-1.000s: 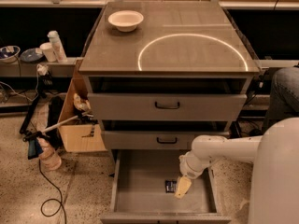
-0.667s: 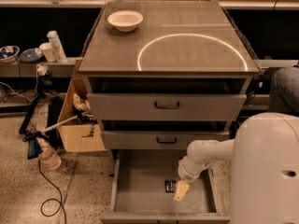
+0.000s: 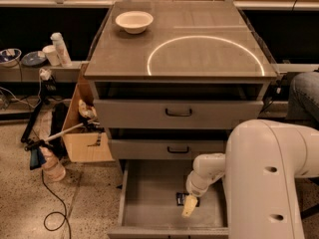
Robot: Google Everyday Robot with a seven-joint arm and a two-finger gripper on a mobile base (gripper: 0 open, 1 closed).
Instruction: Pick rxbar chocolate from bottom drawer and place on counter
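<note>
Pincer (image 3: 189, 206) sits low inside the open bottom drawer (image 3: 149, 203), right of centre, pointing down toward the floor. I cannot tell whether it is open or closed. Rxbar chocolate (image 3: 180, 198) lies flat on the drawer floor just beside the pincer's left edge; contact unclear from my view. White arm (image 3: 269, 183) fills the lower right. Above the drawer I see two closed drawer fronts (image 3: 149, 114) with black handles. On the desk (image 3: 124, 54) I note a white circle outline (image 3: 149, 59) and a white bowl (image 3: 134, 21) at the far left. Cardboard box (image 3: 87, 146) on the floor, left.
</note>
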